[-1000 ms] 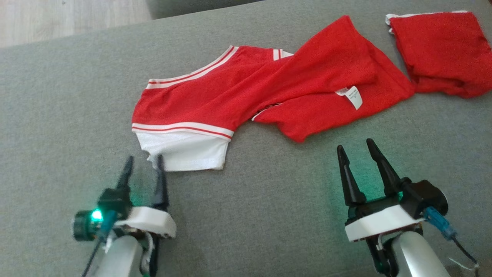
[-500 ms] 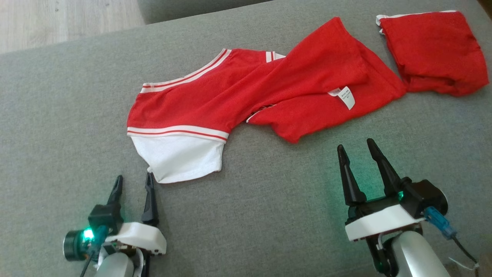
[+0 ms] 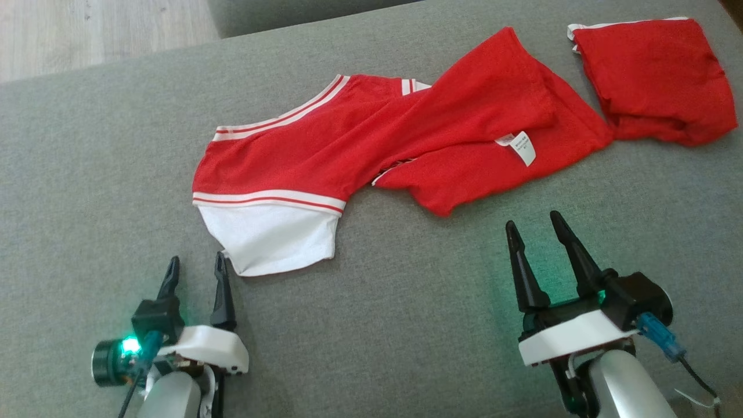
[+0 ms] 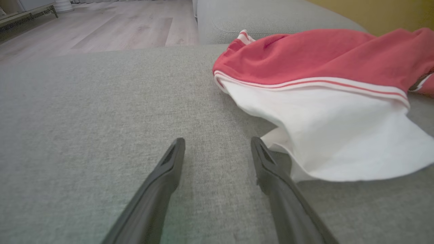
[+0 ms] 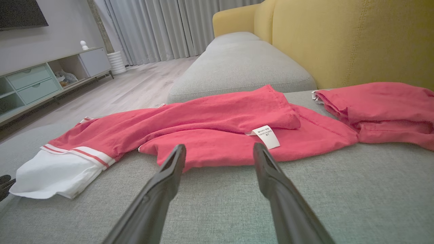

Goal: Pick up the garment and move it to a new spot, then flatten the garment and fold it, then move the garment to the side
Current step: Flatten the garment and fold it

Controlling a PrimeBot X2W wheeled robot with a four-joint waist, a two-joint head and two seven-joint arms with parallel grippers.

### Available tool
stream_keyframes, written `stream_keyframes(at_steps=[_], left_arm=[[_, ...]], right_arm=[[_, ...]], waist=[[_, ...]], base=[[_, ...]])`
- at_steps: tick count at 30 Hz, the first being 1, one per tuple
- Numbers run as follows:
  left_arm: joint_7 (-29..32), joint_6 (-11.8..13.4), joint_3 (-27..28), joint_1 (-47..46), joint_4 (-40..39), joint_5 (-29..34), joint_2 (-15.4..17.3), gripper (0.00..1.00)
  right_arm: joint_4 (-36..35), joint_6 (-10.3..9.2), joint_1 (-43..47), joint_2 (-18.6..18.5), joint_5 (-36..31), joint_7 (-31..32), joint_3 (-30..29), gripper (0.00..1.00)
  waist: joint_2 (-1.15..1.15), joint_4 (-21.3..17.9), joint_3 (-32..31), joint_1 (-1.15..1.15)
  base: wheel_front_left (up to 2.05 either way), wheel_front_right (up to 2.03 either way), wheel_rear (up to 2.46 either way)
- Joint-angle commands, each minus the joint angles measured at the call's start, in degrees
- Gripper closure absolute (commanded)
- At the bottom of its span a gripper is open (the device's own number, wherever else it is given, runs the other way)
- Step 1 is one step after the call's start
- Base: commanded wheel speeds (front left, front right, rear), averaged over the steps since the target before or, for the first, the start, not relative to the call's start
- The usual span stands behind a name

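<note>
The garment (image 3: 377, 145) is a red shirt with white-and-red striped trim and a white sleeve (image 3: 273, 238). It lies crumpled across the grey sofa cushion (image 3: 406, 325), with a white label showing on its right half. My left gripper (image 3: 196, 259) is open, low at the left. Its right finger rests right beside the sleeve's near corner, with nothing between the fingers. In the left wrist view that gripper (image 4: 217, 140) points past the white sleeve (image 4: 332, 135). My right gripper (image 3: 532, 220) is open too, a short way before the red hem. In the right wrist view the right gripper (image 5: 218, 146) faces the garment (image 5: 210, 122).
A second red cloth (image 3: 656, 75) lies folded at the far right, touching the garment's end. Wooden floor (image 3: 87, 29) lies beyond the cushion's far left edge. A yellow backrest (image 5: 339, 40) rises behind the right end. A low cabinet (image 5: 34, 84) stands across the room.
My left gripper has drawn back toward me, away from the white sleeve's corner, still open. The camera shifted a little. The right gripper has stayed put, but the garment's white sleeve end has been pulled a little toward me.
</note>
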Motion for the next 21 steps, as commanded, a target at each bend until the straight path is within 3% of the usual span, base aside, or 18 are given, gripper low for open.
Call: stream_keyframes(at_steps=[1, 8, 19, 20, 21], left_arm=[[-0.7, 0.0, 2.1, -1.8, -1.8, 0.2, 1.1, 0.00], [-0.7, -1.8, 1.7, -1.6, -3.7, 0.5, 1.2, 0.00], [1.5, -6.4, -3.7, -4.3, 1.5, 2.9, 2.4, 0.00], [2.1, -6.8, -4.4, -4.5, 2.1, 3.2, 2.5, 0.55], [2.8, -7.2, -4.8, -4.6, 2.7, 3.3, 2.6, 1.00]], right_arm=[[-1.4, 0.39, -0.3, -0.1, -0.3, -0.2, 1.5, 0.00], [-1.3, 0.39, -0.5, -0.1, -0.3, -0.2, 1.5, 0.00], [-1.3, 0.39, -1.1, -0.1, -0.4, -0.2, 1.1, 0.00], [-1.3, 0.39, -1.1, -0.1, -0.4, -0.2, 1.0, 0.00], [-1.3, 0.39, -1.1, -0.1, -0.4, -0.2, 1.0, 0.00]], waist=[[0.00, 0.0, 0.0, 0.00], [0.00, -0.1, 0.6, 0.00], [0.00, -0.2, 1.6, 0.00], [0.00, -0.2, 1.6, 0.00], [0.00, -0.2, 1.6, 0.00]], base=[[0.00, 0.00, 0.00], [0.00, 0.00, 0.00], [0.00, 0.00, 0.00], [0.00, 0.00, 0.00], [0.00, 0.00, 0.00]])
